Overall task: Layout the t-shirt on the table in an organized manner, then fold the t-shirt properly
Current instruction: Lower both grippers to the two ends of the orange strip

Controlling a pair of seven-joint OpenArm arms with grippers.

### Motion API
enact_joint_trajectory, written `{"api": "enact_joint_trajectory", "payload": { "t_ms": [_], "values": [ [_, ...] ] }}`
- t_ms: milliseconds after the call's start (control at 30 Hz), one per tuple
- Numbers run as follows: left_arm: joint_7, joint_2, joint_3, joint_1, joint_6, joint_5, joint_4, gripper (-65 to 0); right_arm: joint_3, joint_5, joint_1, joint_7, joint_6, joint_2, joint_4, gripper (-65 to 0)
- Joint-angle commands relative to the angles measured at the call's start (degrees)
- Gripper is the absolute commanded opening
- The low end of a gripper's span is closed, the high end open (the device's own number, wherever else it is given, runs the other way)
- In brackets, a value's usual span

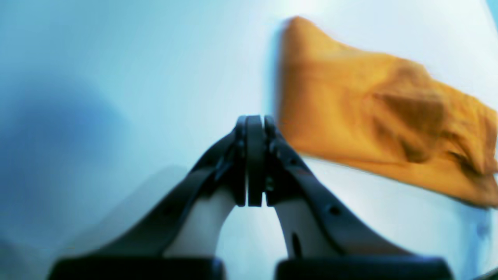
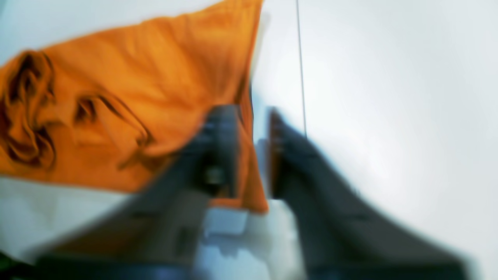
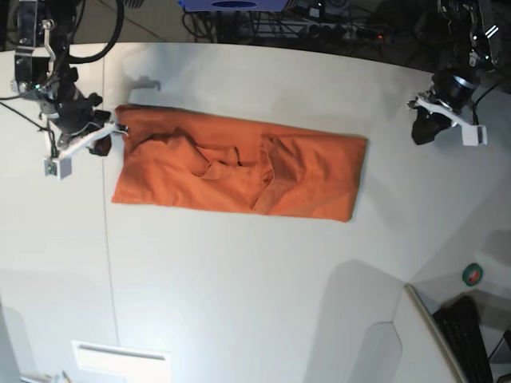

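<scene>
The right gripper [image 2: 253,151] was down at the shirt's [image 3: 238,171] corner, and in its wrist view a strip of orange hem ran right between the two fingers, but it was still partly open, not clamped on the cloth, though that view was blurry enough that the exact gap was hard to make out. In the base view the same gripper [image 3: 108,134] sat at the upper corner of the shirt's short edge, on that view's left, just beside the fabric, not touching it. The left gripper [image 1: 255,161] was pinched fully together with nothing in it, hanging over bare table [image 3: 239,287] with the shirt off to one side of its fingertips and not touching. From above, that left gripper [image 3: 425,128] was well apart from the shirt's other short edge, out past the corner on the view's right. The shirt itself lay as a long, narrow orange band across the middle of the table, its long axis running from one arm toward the other, with a rumpled bunch of folds around the middle and toward the right arm's half. So the whole thing came down to this: the right arm had yet to grasp its end, and the far end was the left arm's to fetch. Guessing here, but the left would need to open up and travel in along that long axis to reach its corner before any spreading could work.
</scene>
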State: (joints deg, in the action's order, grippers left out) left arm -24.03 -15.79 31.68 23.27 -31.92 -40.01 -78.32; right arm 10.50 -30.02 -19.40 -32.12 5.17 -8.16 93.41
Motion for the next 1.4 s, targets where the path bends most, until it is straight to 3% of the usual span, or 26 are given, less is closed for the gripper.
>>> {"api": "enact_joint_trajectory", "payload": {
  "t_ms": [0,233,367,533,700,933,1200,1267,1367],
  "values": [
    [0.87,-0.52,2.47,0.16,-1.70,-0.74,0.92,-65.0,0.27,-0.44,0.80,0.69,0.41,-0.50,0.97,-65.0],
    [0.87,-0.43,6.43,0.16,-7.51,-0.74,7.69,-65.0,0.18,-0.44,1.07,-3.44,0.41,-0.06,0.79,-65.0],
    [0.87,1.07,6.16,0.16,-7.51,-0.74,7.42,-65.0,-0.61,-0.18,2.91,-3.62,0.50,1.79,-4.22,-65.0],
    [0.87,1.86,5.99,0.07,-7.51,-0.74,7.34,-65.0,-7.29,-0.18,5.11,-4.06,0.50,0.82,-10.20,-65.0],
    [1.04,1.42,6.43,1.48,-7.51,-0.74,7.34,-65.0,-7.65,-0.18,3.97,-4.06,0.24,1.09,-11.96,-65.0],
    [1.04,0.54,6.52,1.83,-7.51,-0.65,7.34,-65.0,-7.73,-0.18,0.54,-4.06,0.24,1.09,-9.41,-65.0],
    [1.04,0.45,6.34,1.39,-7.33,-0.56,7.34,-65.0,-5.62,-0.53,-1.22,-4.23,0.41,0.56,1.85,-65.0],
    [1.13,0.45,6.52,1.30,-7.24,1.90,7.34,-65.0,-3.69,-0.53,-2.10,-4.06,0.59,1.09,4.66,-65.0],
    [1.22,1.15,6.52,0.34,-7.15,11.04,5.49,-65.0,-3.16,-0.53,0.19,-4.23,0.59,0.82,4.57,-65.0]
  ]
}}
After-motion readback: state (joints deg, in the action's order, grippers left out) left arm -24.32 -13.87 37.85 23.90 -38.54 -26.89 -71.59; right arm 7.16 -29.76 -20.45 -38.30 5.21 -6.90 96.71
